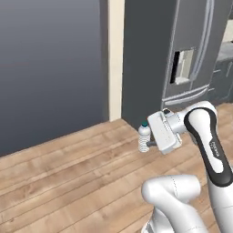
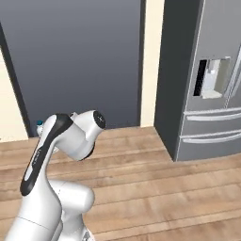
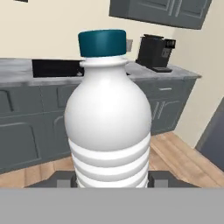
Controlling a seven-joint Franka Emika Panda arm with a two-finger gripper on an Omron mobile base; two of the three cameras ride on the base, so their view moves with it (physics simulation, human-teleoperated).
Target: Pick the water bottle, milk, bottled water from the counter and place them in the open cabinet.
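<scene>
the gripper (image 1: 149, 144) was clamped on the bottled water (image 1: 144, 138), which stood upright between its two fingers, held in the air above the wooden floor (image 1: 68, 182). in the hand view the bottled water (image 3: 108, 127) was very close in front, with its blue-green cap (image 3: 102, 42) on top. far behind the bottle there was a grey surface (image 3: 17, 72) over dark cabinets, and a black coffee machine (image 3: 155, 52) stood on it. a grey fridge (image 1: 191, 54) stood beyond the gripper.
</scene>
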